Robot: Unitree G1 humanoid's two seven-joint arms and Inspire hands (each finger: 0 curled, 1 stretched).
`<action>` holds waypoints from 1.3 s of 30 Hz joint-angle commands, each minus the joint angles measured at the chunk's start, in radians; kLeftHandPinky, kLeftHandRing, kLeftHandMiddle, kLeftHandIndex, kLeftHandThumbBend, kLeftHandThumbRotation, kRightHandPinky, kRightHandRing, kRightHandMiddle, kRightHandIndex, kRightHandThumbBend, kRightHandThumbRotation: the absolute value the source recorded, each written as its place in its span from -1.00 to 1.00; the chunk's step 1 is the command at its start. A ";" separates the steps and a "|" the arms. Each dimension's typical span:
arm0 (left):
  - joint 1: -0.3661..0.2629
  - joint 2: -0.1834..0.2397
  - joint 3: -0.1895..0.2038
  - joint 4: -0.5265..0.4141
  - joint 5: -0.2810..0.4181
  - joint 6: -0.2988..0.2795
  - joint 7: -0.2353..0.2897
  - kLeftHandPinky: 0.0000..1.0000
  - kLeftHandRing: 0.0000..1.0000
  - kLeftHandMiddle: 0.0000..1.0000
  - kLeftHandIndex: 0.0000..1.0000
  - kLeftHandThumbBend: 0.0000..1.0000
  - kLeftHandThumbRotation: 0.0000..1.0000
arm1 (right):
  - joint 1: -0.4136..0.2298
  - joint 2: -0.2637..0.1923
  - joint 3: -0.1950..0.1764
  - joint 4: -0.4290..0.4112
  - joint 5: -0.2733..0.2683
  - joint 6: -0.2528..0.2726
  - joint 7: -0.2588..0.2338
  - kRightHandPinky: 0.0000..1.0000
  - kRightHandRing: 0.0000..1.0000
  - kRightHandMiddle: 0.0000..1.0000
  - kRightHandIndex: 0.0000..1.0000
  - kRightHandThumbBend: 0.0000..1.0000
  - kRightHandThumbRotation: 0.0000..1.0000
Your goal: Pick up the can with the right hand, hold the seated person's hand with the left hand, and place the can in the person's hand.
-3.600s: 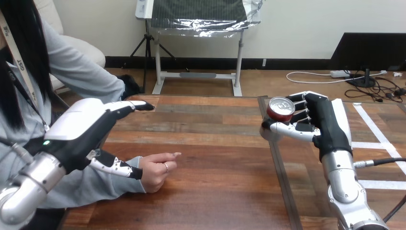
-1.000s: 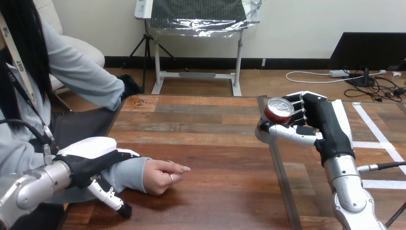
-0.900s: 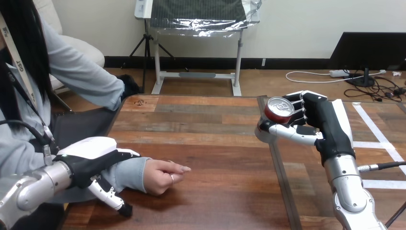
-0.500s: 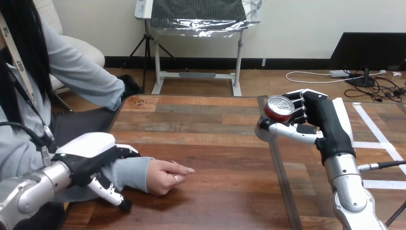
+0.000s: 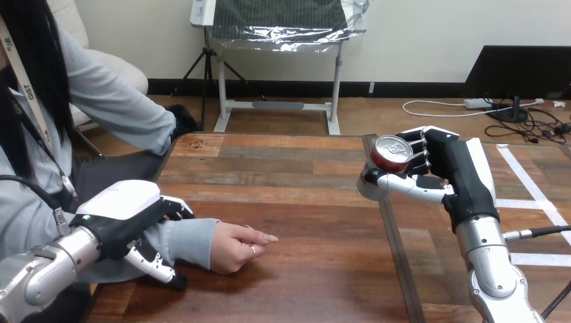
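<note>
The right hand (image 5: pixel 450 171) held the can (image 5: pixel 392 155) above the tabletop's (image 5: pixel 303 195) right side, fingers wrapped round its middle; thin, smooth metal would probably dent or slip, so a mid-wall hold suited. The left hand's (image 5: pixel 124 219) fingers curled round the person's wrist (image 5: pixel 192 241) near the front-left corner.

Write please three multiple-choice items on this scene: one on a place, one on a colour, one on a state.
1. Where does the person's hand rest?
A) on the wooden table
B) on a plate
C) in a basket
2. What colour is the side of the can?
A) blue
B) red
C) green
3. How is the right hand?
A) open and flat
B) shut on the can
C) shut, holding nothing
Answers: 1 A, the hand lies on the boards; 2 B, the side is red below a silver top; 3 B, its fingers and thumb curl round the can.
</note>
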 commanded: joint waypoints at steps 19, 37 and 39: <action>-0.038 -0.019 -0.001 0.013 -0.015 -0.052 0.092 -0.13 -0.03 0.06 0.09 1.00 -0.97 | -0.054 0.001 -0.014 -0.060 0.019 -0.008 0.000 -0.24 -0.14 -0.01 0.07 0.48 -1.00; -0.039 -0.015 0.006 0.002 -0.022 -0.071 0.097 -0.15 -0.07 0.02 0.03 0.95 -1.00 | -0.067 0.011 -0.008 -0.032 0.018 -0.023 0.003 -0.22 -0.14 -0.01 0.07 0.46 -1.00; -0.039 -0.014 0.007 0.001 -0.023 -0.081 0.101 -0.16 -0.07 0.01 0.03 0.93 -1.00 | -0.071 0.011 -0.006 -0.025 0.015 -0.026 0.002 -0.22 -0.14 -0.01 0.07 0.46 -1.00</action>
